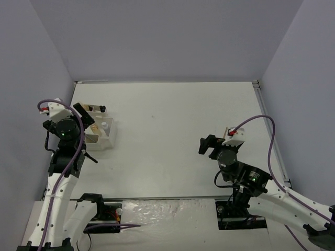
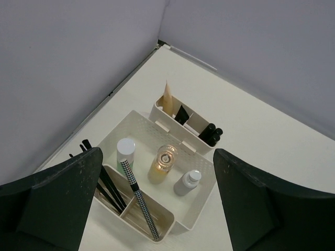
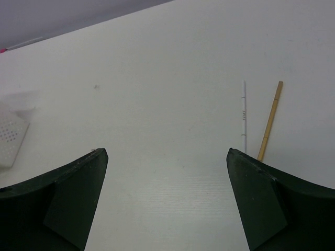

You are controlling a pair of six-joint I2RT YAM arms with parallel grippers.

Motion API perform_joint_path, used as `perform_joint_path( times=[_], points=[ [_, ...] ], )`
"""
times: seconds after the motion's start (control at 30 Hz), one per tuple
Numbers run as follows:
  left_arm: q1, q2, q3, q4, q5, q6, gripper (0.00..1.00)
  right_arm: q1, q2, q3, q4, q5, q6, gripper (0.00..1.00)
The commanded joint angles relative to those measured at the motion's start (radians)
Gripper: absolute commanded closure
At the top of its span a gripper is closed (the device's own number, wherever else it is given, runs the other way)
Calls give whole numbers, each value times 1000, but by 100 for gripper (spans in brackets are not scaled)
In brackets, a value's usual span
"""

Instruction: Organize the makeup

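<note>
Most of the makeup stands in a white compartmented tray (image 2: pixel 140 128) close to the left edge of the desk (image 1: pixel 167 120). In the tray's large perforated section, a white-green bottle (image 2: pixel 125 151), an amber bottle (image 2: pixel 165 159) with a round clear cap and a small grey bottle (image 2: pixel 187 182) stand upright in a row, apart from one another. The narrow compartment at the bottom of the left wrist view holds several black brushes (image 2: pixel 107 191) leaning to the left. A checkered pencil (image 2: pixel 138 198) lies slanted across that compartment, its upper end just beside the white-green bottle. The divided strip on the tray's far side holds a tan cone (image 2: pixel 167 98) pointing up, a flat black tube (image 2: pixel 181 113) and two round black tubes (image 2: pixel 212 134) that touch each other.

Outside the tray, a tan wooden stick (image 3: pixel 270 121) lies on the bare desk. A thin white stick (image 3: pixel 244 112) lies beside it, nearly parallel and not touching. Both are ahead of the right claw (image 3: pixel 166 151) and to the right of its gap.

The left claw (image 2: pixel 157 153) hangs above the tray, released, its fingers spread wide with nothing between them. The right claw hovers over the right half of the desk, well apart from the tray, likewise spread wide and grasping nothing.
</note>
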Motion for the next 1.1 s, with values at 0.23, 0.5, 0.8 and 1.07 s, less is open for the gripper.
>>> perform_joint_path(
  times=[0.23,0.5,0.8,1.07],
  points=[
    [-2,94,145,-206,233,-6,14,-372,167,87,-129,-264,108,10],
    [-2,122,154,-279,461,8,11,-673,332,95,-125,-489,18,16],
    [-4,91,74,-252,585,3,11,-803,514,95,-51,-533,-10,36],
    [-2,85,71,-250,624,-1,11,-824,654,135,13,-525,-36,55]
  ],
)
